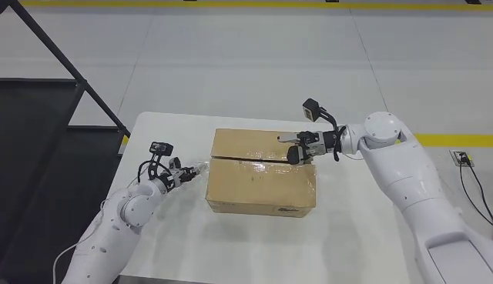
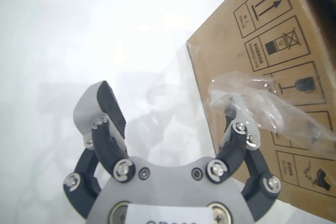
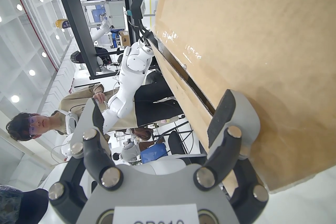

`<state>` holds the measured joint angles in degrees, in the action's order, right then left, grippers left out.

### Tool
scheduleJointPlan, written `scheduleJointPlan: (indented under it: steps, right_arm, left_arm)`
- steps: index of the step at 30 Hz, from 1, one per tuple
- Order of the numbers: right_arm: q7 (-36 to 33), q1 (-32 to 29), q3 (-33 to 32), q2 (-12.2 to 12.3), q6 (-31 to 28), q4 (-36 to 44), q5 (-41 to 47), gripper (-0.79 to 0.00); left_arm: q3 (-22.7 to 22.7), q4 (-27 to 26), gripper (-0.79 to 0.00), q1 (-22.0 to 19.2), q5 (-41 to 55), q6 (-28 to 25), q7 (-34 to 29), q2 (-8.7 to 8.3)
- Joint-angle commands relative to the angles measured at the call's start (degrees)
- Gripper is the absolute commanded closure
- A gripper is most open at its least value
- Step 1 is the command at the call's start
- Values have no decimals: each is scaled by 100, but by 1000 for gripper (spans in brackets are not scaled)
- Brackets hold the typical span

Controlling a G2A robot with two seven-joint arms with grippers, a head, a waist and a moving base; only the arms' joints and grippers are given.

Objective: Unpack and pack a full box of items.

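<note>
Our left gripper (image 2: 170, 104) gapes, crinkled clear film (image 2: 257, 101) snagged on one finger beside the symbol-printed cardboard box (image 2: 262, 38); our right gripper (image 3: 157, 109) gapes empty at its top seam.

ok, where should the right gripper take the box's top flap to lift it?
Its free edge along the centre seam, at the end of the box nearest the right gripper. The seam gapes there, so one of the fingers could probably slip under. Come in from that end, level with the box top.
</note>
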<state>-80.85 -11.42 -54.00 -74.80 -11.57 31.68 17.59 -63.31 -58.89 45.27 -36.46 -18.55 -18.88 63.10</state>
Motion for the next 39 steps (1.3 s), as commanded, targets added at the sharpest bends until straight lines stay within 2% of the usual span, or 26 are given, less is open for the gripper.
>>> scheduleJointPlan:
  steps: [1, 7, 12, 18, 25, 31, 34, 37, 39]
  right_arm:
    - [-3, 11, 10, -5, -2, -14, -8, -785]
    - [-4, 40, 41, -23, -10, -44, -26, -785]
    - [0, 60, 67, -39, -5, -66, -37, -785]
    - [15, 83, 103, -70, -14, -108, -28, -785]
    - [54, 137, 137, -107, -49, -179, -23, -785]
    - [42, 188, 179, -143, -65, -223, -36, -785]
    - [38, 213, 210, -165, -68, -250, -54, -785]
    - [23, 238, 232, -183, -87, -283, -63, -785]
    - [19, 252, 239, -194, -98, -310, -59, -785]
  left_arm:
    - [-17, 31, -785, 1, 127, 6, 1, 16]
    - [-144, 231, -785, -32, 961, -5, -60, 90]
    - [-263, 336, -785, -10, 1420, -465, -28, 111]
    - [-313, 453, -785, -4, 1507, -904, -211, 102]
    - [-478, 706, -785, 0, 2122, -644, -485, 118]
    - [-628, 560, -785, 182, 1933, -250, -7, 93]
    - [-774, 358, -785, 326, 1977, -261, 306, 76]
    - [-929, 55, -677, 497, 1959, -395, 588, 48]
    - [-994, -120, -683, 578, 1865, -578, 545, 20]
